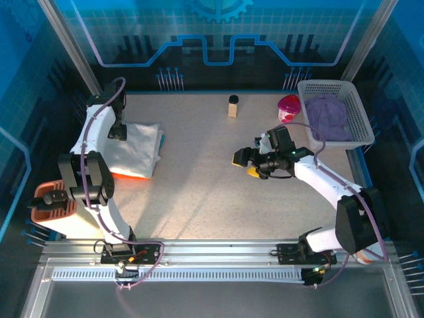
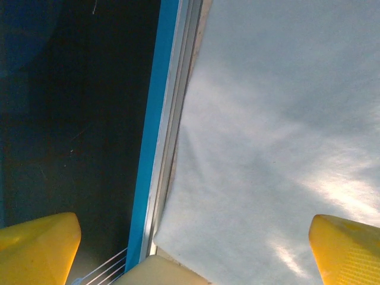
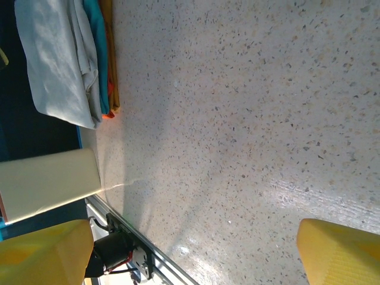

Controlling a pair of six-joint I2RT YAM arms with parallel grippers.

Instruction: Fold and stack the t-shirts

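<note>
we see the left end effector [image 1: 118, 131] spread wide and empty over the folded white t-shirt [image 1: 136, 151], which tops a stack with the teal t-shirt [image 3: 98, 47] and orange t-shirt [image 1: 129, 175] at the bench's [image 1: 199, 205] left edge. our right end effector [image 1: 245, 164] hangs mid-bench, also wide apart, holding nothing.

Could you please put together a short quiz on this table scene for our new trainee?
1. True or false: the white shirt lies on top of the pile.
2. What lies in the basket? A a purple cloth; B shoes; C books.
3. Which hand hangs above the pile?
Key: 1 true; 2 A; 3 the left hand, open.
</note>
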